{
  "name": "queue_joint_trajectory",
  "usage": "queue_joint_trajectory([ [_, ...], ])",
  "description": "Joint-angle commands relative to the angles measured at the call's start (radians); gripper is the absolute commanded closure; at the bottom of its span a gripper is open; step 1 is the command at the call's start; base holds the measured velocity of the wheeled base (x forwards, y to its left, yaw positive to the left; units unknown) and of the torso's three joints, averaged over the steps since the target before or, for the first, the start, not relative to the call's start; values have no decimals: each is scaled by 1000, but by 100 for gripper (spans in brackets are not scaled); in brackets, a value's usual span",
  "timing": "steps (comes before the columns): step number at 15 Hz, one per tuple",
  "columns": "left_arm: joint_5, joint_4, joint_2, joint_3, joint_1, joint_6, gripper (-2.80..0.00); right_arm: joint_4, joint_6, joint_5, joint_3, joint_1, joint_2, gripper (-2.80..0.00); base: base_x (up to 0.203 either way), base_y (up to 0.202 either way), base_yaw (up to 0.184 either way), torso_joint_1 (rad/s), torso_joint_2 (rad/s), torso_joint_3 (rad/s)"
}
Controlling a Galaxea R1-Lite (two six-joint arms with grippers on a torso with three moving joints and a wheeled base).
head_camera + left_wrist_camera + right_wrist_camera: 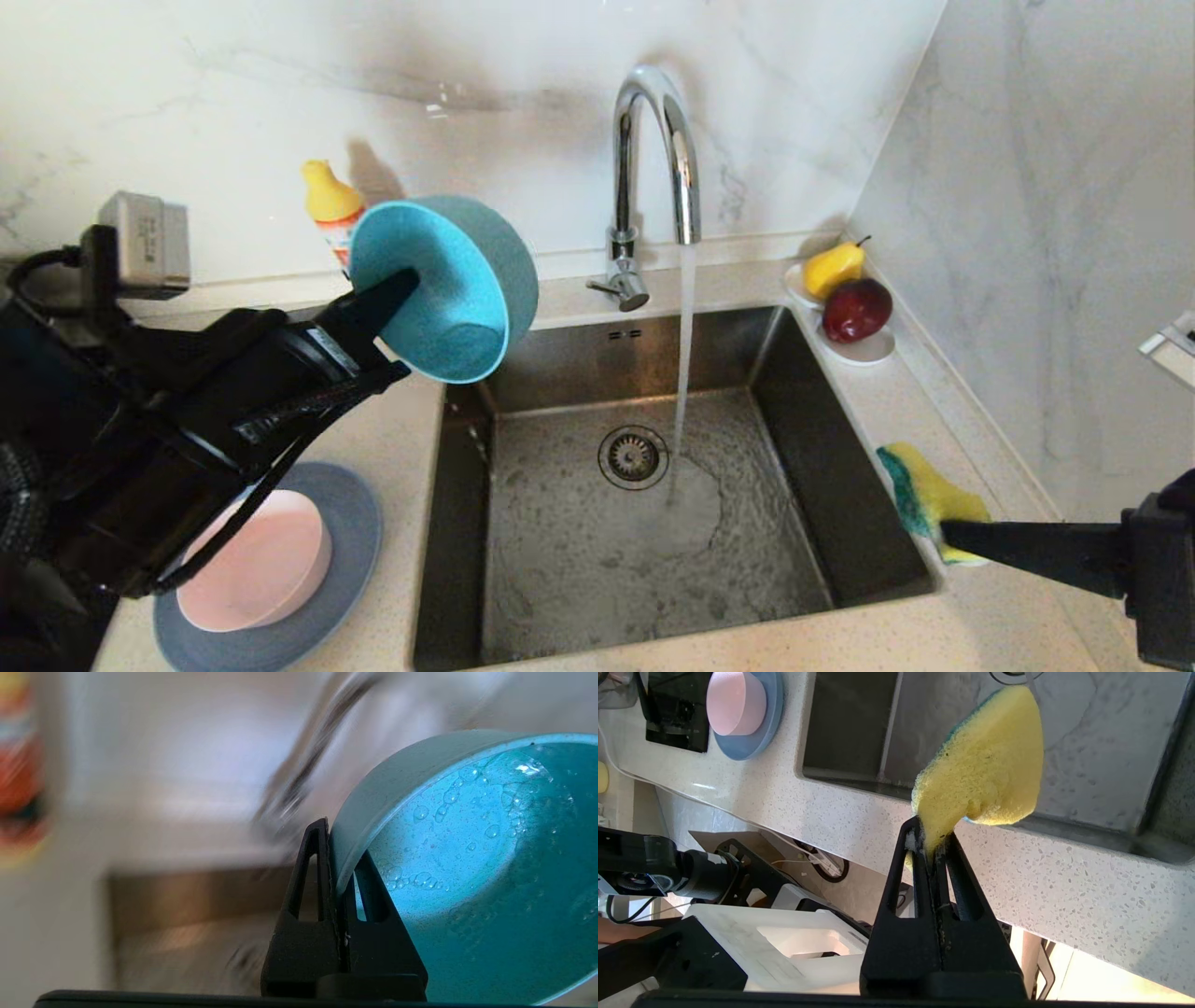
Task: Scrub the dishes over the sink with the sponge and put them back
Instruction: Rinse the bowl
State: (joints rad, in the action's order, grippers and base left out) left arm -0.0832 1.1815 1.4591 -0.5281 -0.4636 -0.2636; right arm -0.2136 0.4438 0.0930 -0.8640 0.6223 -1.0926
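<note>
The teal bowl (pixel 446 285) hangs in the air beside the sink's (pixel 859 523) left back corner, over the counter edge and tipped on its side, so its mouth faces toward the near left side. Its axis runs roughly level, base toward the faucet. The left gripper (pixel 397 285) is clamped on the bowl's rim, one finger inside and one outside; the left wrist view shows suds and droplets across the bowl's inside. The sponge (pixel 934 499) is over the sink's right edge, well apart from the bowl, pinched at one end by the right gripper (pixel 952 539). Its yellow body sticks out from the fingertips toward the basin, with the green scouring face on the side toward the drain. Water runs from the faucet (pixel 653 159) into the basin between the two.

The wet bowl is on its way back to the counter at the left, away from that stream, which lies to the right of the bowl. The left arm is the nearer one. The pink bowl (pixel 257 569) sits on the grey-blue plate (pixel 345 523) on the counter left of the sink.
</note>
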Motion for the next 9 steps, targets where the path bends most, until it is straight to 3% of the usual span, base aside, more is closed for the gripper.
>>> queue_joint_trajectory([
  [1, -9, -399, -53, -101, 52, -3, 0, -1, 1, 1, 7, -4, -2, 0, 0, 0, 0, 0, 0, 0],
  [3, -12, -795, -113, -252, 86, -18, 0, -1, 0, -1, 7, -9, -6, 0, 0, 0, 0, 0, 0, 0],
  [7, -41, -1508, -176, -655, 152, -179, 0, 0, -1, 2, 20, -35, -9, 0, 0, 0, 0, 0, 0, 0],
  [9, -49, -1692, -193, -752, 250, -259, 0, 1, -1, 2, 36, -36, -12, 0, 0, 0, 0, 0, 0, 0],
])
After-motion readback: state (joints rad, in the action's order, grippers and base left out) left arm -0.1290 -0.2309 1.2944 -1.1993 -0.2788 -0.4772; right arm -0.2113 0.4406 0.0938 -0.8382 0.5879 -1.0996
